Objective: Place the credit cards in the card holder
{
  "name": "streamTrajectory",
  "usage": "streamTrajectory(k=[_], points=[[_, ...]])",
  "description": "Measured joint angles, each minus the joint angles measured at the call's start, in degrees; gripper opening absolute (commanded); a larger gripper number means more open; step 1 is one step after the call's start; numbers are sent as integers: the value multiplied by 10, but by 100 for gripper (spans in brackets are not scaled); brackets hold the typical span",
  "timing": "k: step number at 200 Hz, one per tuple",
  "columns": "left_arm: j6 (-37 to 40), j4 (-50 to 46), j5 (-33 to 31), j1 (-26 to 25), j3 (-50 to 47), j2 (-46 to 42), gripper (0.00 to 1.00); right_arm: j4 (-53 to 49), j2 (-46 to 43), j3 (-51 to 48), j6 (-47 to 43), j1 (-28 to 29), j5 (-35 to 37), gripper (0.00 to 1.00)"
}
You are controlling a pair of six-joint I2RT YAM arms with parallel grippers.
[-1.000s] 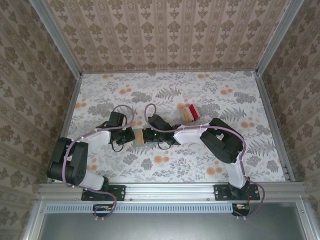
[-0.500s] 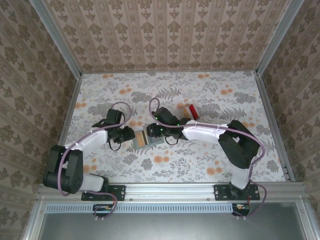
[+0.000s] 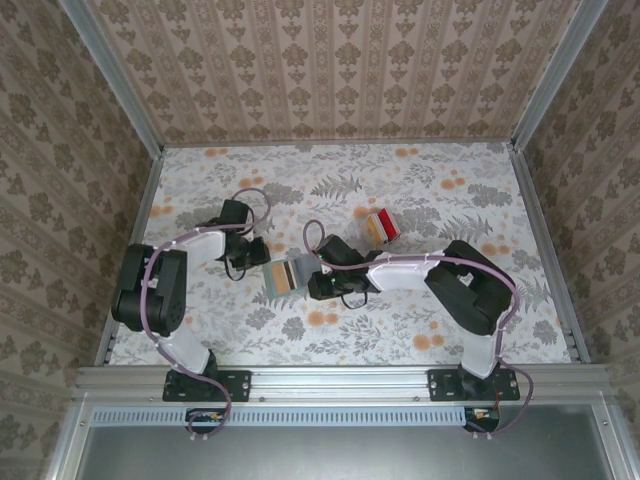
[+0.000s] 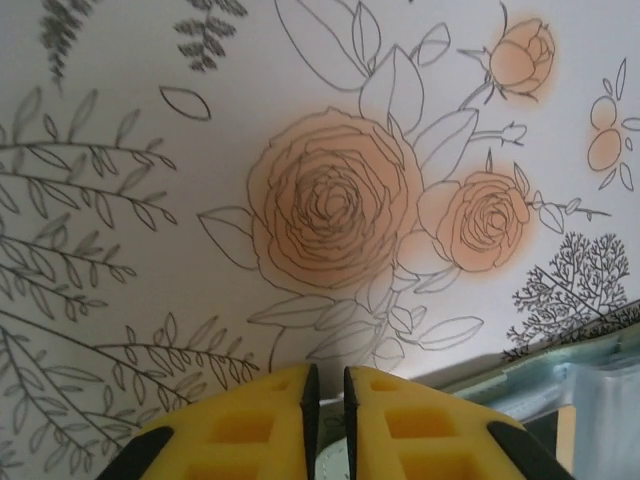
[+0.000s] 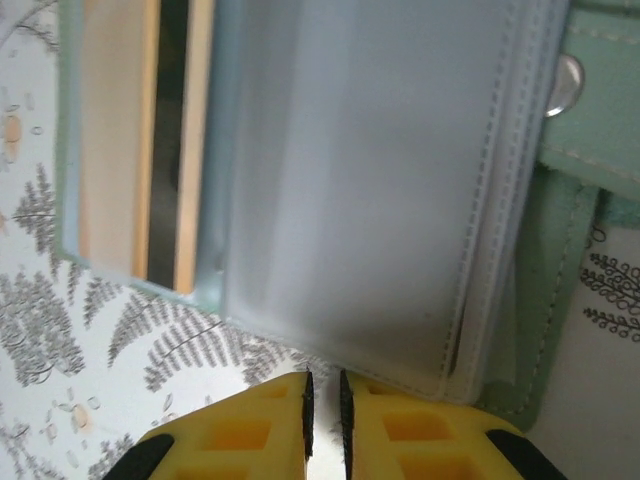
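Between the two hands, near the middle of the worktop [image 3: 400, 330], the card holder [image 3: 285, 278] lies spread open, with an orange card [image 5: 145, 140] bearing a dark stripe tucked behind one clear sleeve. The right hand [image 3: 316, 284] sits at the holder's right edge. Its fingers are drawn almost together with a thin slit between them, and the sleeve's edge is just ahead of the tips; whether it pinches that edge I cannot tell. The left hand [image 3: 262, 256] is at the holder's far-left corner, fingers likewise nearly closed, with nothing clearly held. The loose credit cards [image 3: 378, 225], red and orange-yellow, lie askew beyond and to the right of the right hand, so I judge the right arm much the nearer for fetching one.
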Motion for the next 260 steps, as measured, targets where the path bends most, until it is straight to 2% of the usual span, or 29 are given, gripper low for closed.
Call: streamTrajectory(k=[34, 76, 123, 166, 221, 240, 260], points=[[-2, 34, 8, 3, -50, -36, 12, 0, 25, 37, 1, -20, 4, 18], [-22, 40, 9, -9, -135, -120, 12, -23, 91, 135, -8, -54, 8, 18], [-80, 12, 12, -90, -198, -203, 13, -66, 172, 263, -35, -69, -16, 19], [-145, 44, -4, -165, -210, -209, 13, -117, 216, 342, -69, -71, -58, 22], [-181, 55, -40, -231, -146, -132, 14, -178, 198, 352, -112, -87, -53, 31], [-181, 67, -39, -248, -119, -102, 16, -202, 156, 344, -127, -104, -35, 33], [-179, 75, -37, -256, -94, -80, 18, -212, 69, 313, -137, -134, -15, 35]])
